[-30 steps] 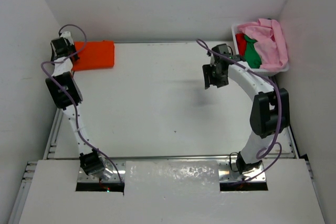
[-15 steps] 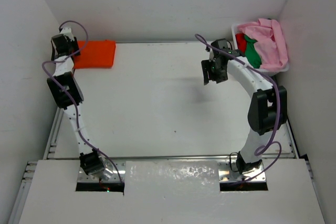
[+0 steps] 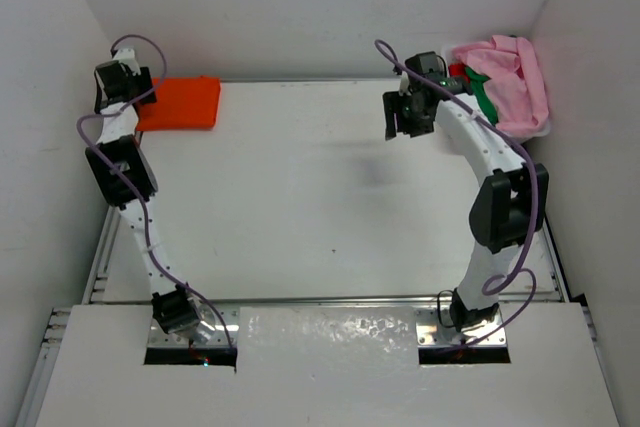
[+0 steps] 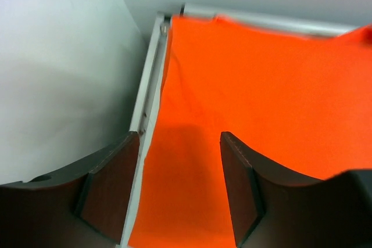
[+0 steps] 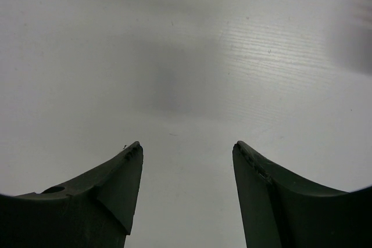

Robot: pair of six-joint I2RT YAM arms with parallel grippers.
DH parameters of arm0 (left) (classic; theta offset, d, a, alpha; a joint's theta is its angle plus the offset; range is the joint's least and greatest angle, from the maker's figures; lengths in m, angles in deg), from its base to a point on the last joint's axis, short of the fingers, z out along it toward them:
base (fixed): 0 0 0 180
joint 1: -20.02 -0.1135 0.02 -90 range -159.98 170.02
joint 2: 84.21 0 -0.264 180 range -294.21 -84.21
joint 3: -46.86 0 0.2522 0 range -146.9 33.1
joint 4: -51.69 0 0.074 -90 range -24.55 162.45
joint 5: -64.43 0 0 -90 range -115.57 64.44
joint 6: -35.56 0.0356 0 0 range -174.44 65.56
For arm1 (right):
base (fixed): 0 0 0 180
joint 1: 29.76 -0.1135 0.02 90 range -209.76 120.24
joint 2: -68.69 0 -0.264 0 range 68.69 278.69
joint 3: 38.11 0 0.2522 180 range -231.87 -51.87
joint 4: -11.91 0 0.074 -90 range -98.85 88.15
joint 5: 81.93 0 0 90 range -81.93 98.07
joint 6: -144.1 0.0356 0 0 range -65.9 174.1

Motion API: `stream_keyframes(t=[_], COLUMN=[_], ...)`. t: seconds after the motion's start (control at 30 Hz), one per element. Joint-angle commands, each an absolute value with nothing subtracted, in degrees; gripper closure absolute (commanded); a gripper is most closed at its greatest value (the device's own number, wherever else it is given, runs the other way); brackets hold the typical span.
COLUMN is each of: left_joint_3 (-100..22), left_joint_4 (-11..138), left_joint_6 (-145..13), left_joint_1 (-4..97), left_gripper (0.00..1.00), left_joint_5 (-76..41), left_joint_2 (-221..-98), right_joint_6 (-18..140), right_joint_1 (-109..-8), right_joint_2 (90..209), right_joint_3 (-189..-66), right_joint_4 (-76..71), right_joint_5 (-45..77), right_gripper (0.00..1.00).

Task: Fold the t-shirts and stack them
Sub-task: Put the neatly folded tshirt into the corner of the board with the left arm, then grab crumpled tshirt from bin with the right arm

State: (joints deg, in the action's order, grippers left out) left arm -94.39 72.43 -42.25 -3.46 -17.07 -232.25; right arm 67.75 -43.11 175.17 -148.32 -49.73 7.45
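Two arms reach to the table's (image 3: 300, 217) far corners, with a broad stretch of bare white surface between them. At far left, the left gripper (image 4: 180, 136) sits above the near-left part of the orange t-shirt (image 3: 180, 104), jaws apart and clamped on nothing; orange fabric shows in the gap, and whether the fingertips (image 4: 129, 143) touch the cloth cannot be told. The shirt lies folded flat, a tidy rectangle in the far-left corner. Its left edge runs along the metal rail (image 4: 148, 91), and the side wall (image 4: 58, 56) rises right beside that, so little room on that flank. The shirt's far edge lies close to the back rail. Moving right, the middle of the table carries only a faint shadow. The right gripper (image 5: 187, 146) hangs over bare table toward the far right, jaws apart, nothing between them. Just beyond it the white basket (image 3: 535, 132) is tucked into the far-right corner against the right wall. It holds the pink t-shirt (image 3: 512, 77), heaped and spilling over the rim, the green t-shirt (image 3: 486, 97) beside it, and a sliver of the red t-shirt (image 3: 456, 70), partly hidden by the arm.
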Motion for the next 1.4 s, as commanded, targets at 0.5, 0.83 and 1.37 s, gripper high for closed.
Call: stream_keyframes(t=[0.5, 0.83, 1.37], left_joint_3=[-85.7, -79.1, -84.7], left_joint_4=[83.6, 96.4, 104.0], left_joint_6=[-37.3, -32.6, -33.7], left_joint_1=[11.5, 21.0, 23.4], left_gripper=[0.45, 0.45, 0.45], left_joint_5=[-13.5, -12.3, -24.9], left_joint_2=[-214.2, -205.9, -211.9], right_joint_6=[73.2, 73.3, 57.7], right_joint_1=[-24.3, -15.4, -12.4], right_joint_2=[182.0, 199.6, 217.7], right_joint_3=[-171.3, -182.2, -186.8], right_joint_4=[-49.2, -33.9, -15.9], right_joint_5=[10.9, -7.0, -27.2], right_gripper=[0.47, 0.43, 0.32])
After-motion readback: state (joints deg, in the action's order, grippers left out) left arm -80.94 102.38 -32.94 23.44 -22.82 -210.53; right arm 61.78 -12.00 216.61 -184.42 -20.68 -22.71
